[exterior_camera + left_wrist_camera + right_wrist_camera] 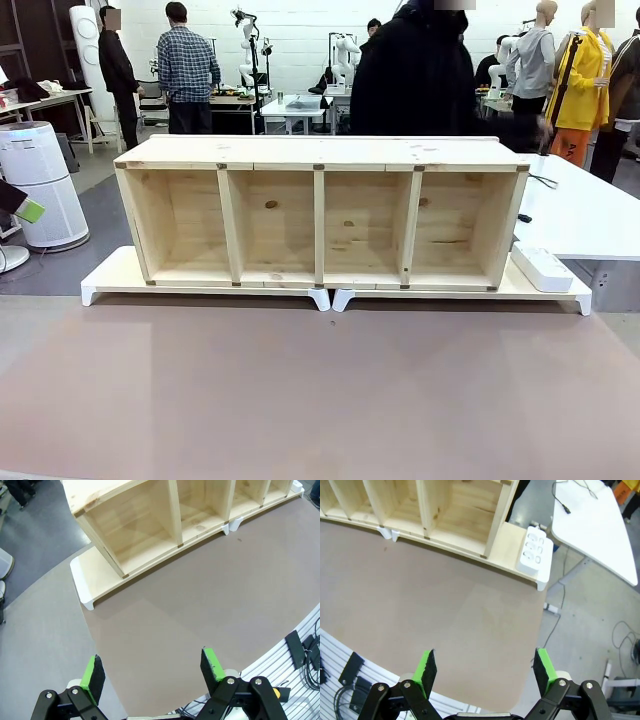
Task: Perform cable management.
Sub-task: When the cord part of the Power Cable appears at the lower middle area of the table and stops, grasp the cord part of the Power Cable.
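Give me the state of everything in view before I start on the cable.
Left gripper: open, empty.
Right gripper: open, empty.
Wooden shelf: upright on white risers, all four compartments empty.
Power strip: flat on the riser beside the shelf, sockets up, nothing plugged in.
Cable: lying loose on the white side table, not gripped.

Shelf [320,152] is bare knotty wood; tabletop [300,400] matt brown; power strip [541,267] smooth white plastic.
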Motion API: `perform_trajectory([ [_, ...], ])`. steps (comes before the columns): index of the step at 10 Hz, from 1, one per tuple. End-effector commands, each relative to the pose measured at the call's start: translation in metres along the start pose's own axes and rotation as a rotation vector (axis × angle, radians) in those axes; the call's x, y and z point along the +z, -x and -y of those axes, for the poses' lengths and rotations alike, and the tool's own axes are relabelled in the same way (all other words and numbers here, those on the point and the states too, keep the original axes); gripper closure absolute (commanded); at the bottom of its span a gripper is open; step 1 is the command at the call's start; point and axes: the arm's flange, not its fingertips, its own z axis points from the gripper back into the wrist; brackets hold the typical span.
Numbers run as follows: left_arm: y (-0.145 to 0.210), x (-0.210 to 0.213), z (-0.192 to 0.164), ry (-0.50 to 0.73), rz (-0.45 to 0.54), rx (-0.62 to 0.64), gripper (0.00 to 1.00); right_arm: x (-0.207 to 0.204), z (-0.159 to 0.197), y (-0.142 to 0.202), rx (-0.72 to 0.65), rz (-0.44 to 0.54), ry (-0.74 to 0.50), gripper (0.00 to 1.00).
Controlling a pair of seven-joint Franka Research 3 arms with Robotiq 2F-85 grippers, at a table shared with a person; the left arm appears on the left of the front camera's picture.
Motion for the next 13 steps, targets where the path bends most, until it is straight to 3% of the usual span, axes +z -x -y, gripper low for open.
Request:
perform_trajectory([
  [1,-0.0029,-0.0023,-0.0014,-0.004,0.009,-0.002,0.0,-0.0027,0.0014,-0.0022,-0.003,0.002,0.003,0.0],
  [13,-0.0029,-0.0023,-0.0014,-0.004,0.009,-0.002,0.0,-0.0027,0.0014,-0.0022,-0.003,0.002,0.003,0.0],
])
